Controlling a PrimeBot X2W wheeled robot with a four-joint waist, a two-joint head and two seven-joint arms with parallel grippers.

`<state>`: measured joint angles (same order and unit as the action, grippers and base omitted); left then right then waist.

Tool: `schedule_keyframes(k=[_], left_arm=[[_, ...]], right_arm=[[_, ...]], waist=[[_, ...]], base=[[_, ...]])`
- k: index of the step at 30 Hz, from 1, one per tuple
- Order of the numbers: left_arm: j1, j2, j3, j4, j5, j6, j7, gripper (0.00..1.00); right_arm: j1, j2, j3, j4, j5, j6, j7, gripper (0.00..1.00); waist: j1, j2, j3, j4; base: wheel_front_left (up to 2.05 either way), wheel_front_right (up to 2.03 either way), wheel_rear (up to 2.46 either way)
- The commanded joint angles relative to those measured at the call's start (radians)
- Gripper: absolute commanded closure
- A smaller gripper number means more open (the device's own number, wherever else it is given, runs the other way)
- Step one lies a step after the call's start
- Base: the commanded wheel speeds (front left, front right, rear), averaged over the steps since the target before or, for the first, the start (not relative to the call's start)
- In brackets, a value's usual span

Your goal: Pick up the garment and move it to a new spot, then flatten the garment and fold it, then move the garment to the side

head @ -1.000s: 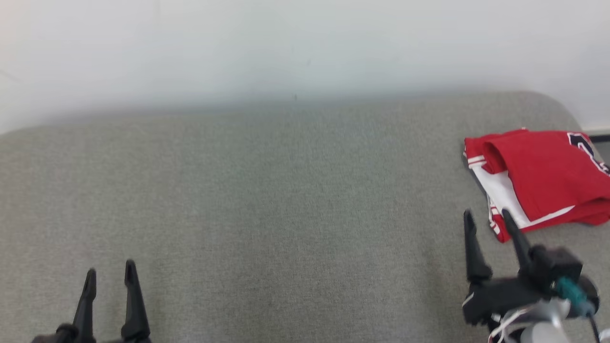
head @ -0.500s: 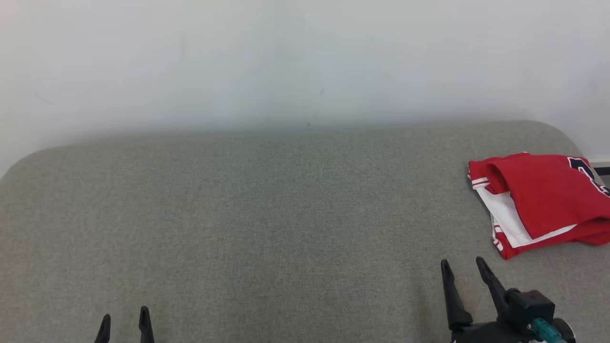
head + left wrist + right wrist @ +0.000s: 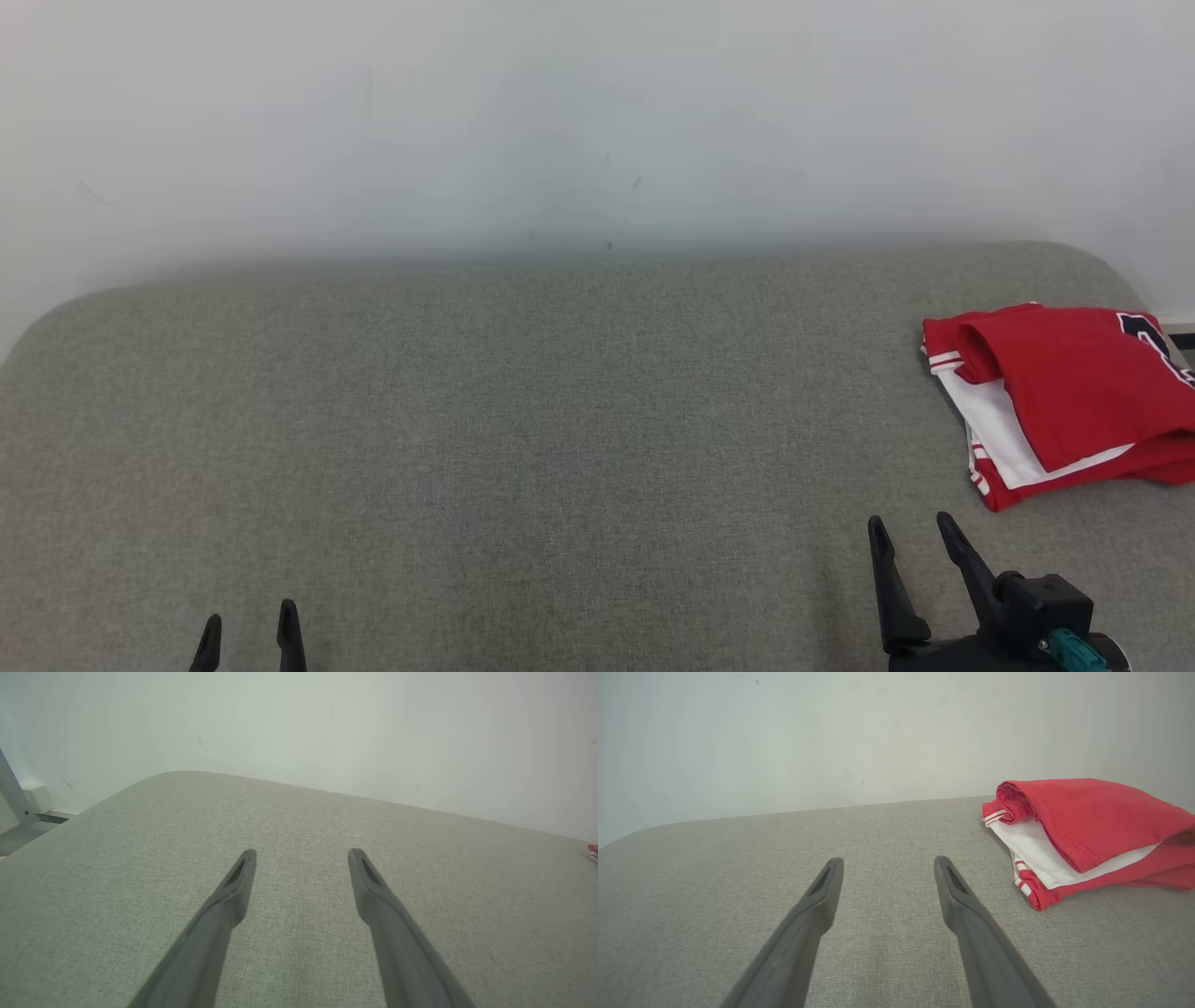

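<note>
The garment (image 3: 1064,397) is a red and white jersey with dark lettering, folded into a compact pile at the right edge of the grey padded surface (image 3: 523,439). The right wrist view has the garment (image 3: 1083,830) to the right of the fingers, a short way ahead. My right gripper (image 3: 910,532) stands open at the lower right, below and left of the pile, apart from it, holding nothing. My left gripper (image 3: 250,627) is open at the lower left, far from the garment, with bare fabric between its fingers (image 3: 238,877).
A pale wall (image 3: 560,112) rises directly behind the padded surface. The surface has rounded far corners, and its right edge runs just beyond the garment. In the left wrist view a grey metal strut (image 3: 14,793) and a bit of floor lie past the left corner.
The camera tilted up, so the whole scene slid down the frame. My right gripper drew back from the garment's lower left corner, and both grippers stayed open.
</note>
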<state>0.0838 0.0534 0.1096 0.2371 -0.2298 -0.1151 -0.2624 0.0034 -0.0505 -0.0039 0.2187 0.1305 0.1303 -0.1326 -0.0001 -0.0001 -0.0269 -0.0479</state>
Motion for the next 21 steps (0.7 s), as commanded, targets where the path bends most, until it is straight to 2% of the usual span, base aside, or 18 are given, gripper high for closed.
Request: schedule_keyframes(k=[1, 19, 20, 21], left_arm=[[0.016, -0.002, 0.001, -0.007, 0.007, -0.004, -0.002, 0.00], [0.012, -0.003, -0.009, -0.013, -0.006, -0.007, -0.002, 0.00], [0.000, -0.002, -0.009, -0.012, -0.004, -0.001, 0.000, 1.00], [-0.001, -0.004, -0.010, 0.005, -0.007, 0.001, 0.002, 1.00]], right_arm=[[0.010, 0.000, -0.002, -0.001, 0.001, 0.000, -0.002, 0.00], [0.011, 0.000, -0.005, -0.017, 0.001, 0.000, 0.004, 0.00], [0.000, 0.000, -0.007, -0.013, -0.002, 0.000, 0.001, 1.00], [0.001, 0.001, -0.008, 0.002, 0.000, 0.000, 0.002, 1.00]], waist=[[0.0001, 0.0001, 0.003, -0.001], [0.0001, 0.0001, 0.015, 0.011], [0.0001, 0.0001, 0.015, 0.011], [0.0002, 0.0001, 0.016, 0.011]], base=[[0.00, 0.00, 0.00], [0.00, 0.00, 0.00], [0.00, 0.00, 0.00], [0.00, 0.00, 0.00]])
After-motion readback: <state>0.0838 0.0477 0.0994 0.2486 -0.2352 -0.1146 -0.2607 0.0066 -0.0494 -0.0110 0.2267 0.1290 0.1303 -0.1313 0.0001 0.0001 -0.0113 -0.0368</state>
